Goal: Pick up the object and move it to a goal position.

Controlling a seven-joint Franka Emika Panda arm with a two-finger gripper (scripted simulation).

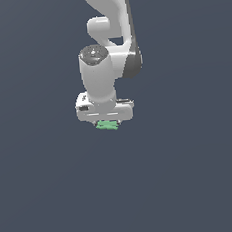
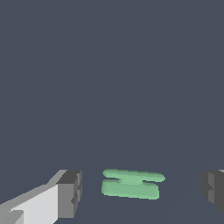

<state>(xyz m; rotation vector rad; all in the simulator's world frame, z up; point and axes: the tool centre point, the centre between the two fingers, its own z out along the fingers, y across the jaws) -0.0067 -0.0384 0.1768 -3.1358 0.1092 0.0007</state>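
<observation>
The object is a small light-green piece of two parallel bars joined by a short neck, lying on the dark grey floor. In the exterior view most of it (image 1: 107,124) shows, just under the white hand of the arm. My gripper (image 2: 142,192) is open: its dark fingertips (image 2: 70,192) stand well apart on either side of the green piece, with gaps between each pad and the piece. In the exterior view the gripper (image 1: 106,120) points straight down over the piece, and its fingers are mostly hidden by the hand.
The white Panda arm (image 1: 109,49) rises from the hand toward the top of the exterior view. A plain dark grey floor (image 1: 192,171) lies all around.
</observation>
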